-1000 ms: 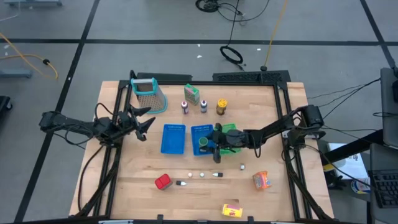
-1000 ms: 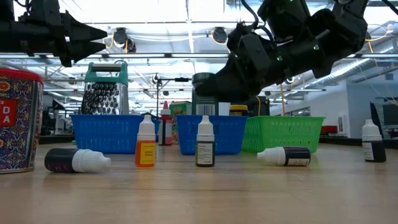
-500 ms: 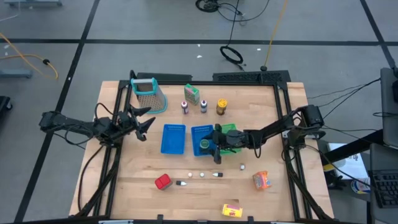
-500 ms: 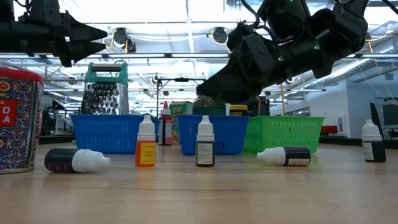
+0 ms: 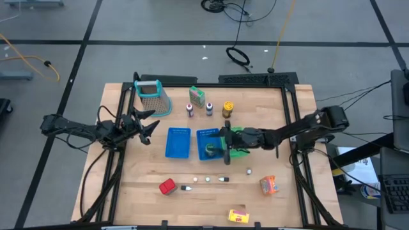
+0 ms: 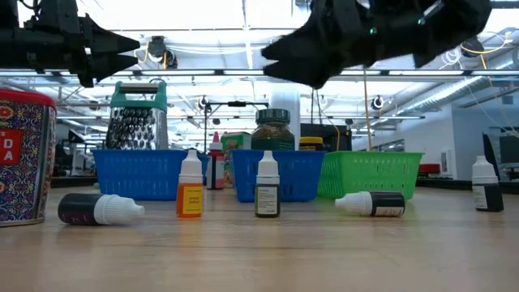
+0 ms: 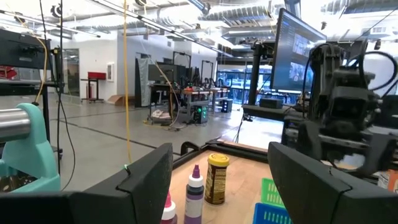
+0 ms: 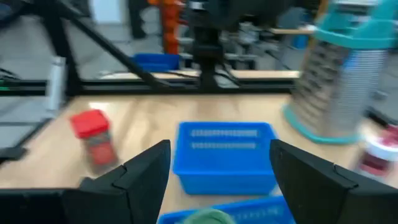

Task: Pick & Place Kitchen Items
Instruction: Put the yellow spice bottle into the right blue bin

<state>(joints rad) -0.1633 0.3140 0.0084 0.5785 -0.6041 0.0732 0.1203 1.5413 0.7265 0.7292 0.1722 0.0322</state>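
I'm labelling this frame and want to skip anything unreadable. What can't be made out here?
- Green-lidded jar in the middle blue basket: in the low view the basket wall hides its lower part; from above the right claw partly covers it.
- Small dropper bottles: too small in the high view to read labels.
- Red can: cut off by the low view's edge.
- Right wrist view: blurred; the red-capped jar is unreadable.

Even bright overhead light across desk in high view; shadows faint and short. Low view backlit by ceiling strip lights, glare washing upper frame, arms reduced to silhouettes. Near red can cropped and soft. Right wrist view heavily blurred throughout. Left wrist view sharp far off, own fingers soft and dark.
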